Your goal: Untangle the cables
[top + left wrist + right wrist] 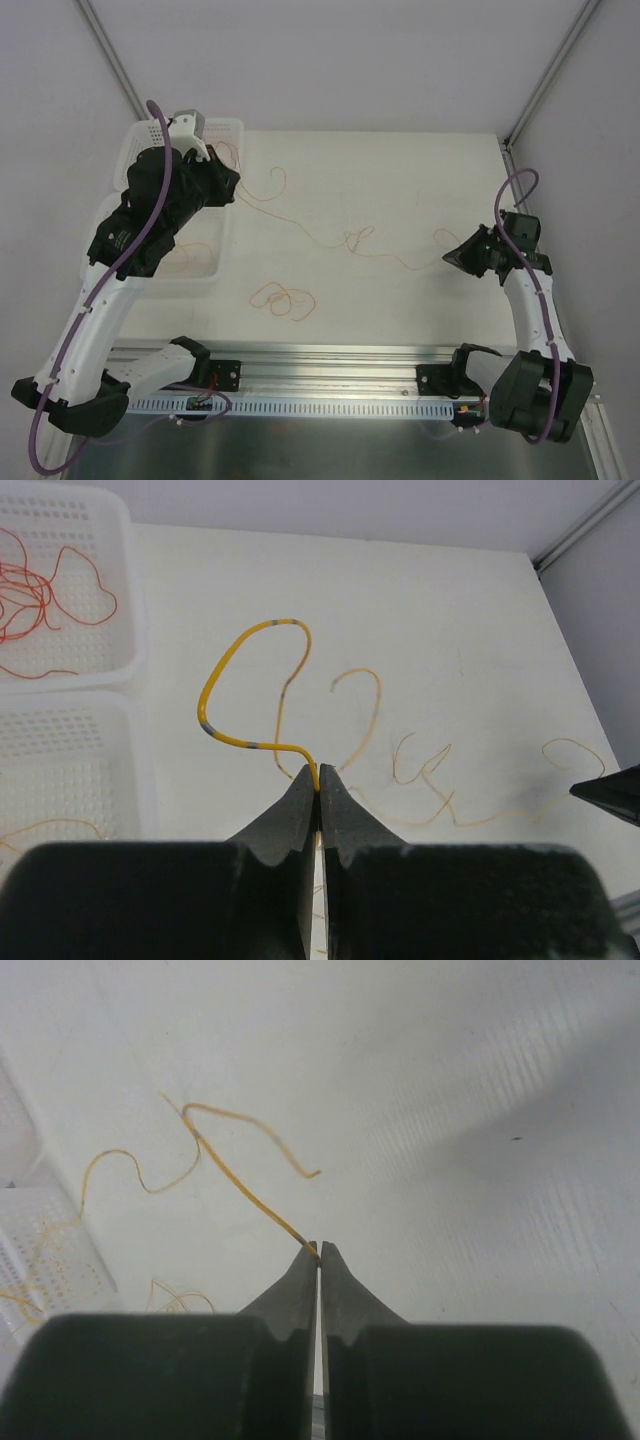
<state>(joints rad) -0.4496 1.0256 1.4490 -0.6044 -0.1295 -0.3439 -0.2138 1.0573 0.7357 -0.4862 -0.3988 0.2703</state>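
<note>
- A robotics lab test cell is indicated: a white counter (420, 170) is enclosed by plain white panels (330, 60) framed with aluminium posts (112, 55).
- A left arm (100, 310) and a right arm (535, 300) are bolted to a metal rail (330, 352) at 6 o'clock.
- White perforated baskets (228, 126) are set at 10 o'clock.

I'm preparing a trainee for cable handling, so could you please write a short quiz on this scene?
1. True or false: the left pincer is shut on the yellow cable.
2. Where do the red wires lie? A) in a white basket; B) hanging from an arm; C) on the metal rail.
3. Fill in: the loose coil lies on the ___, outside the baskets.

Key: 1 true; 2 A; 3 table.
</note>
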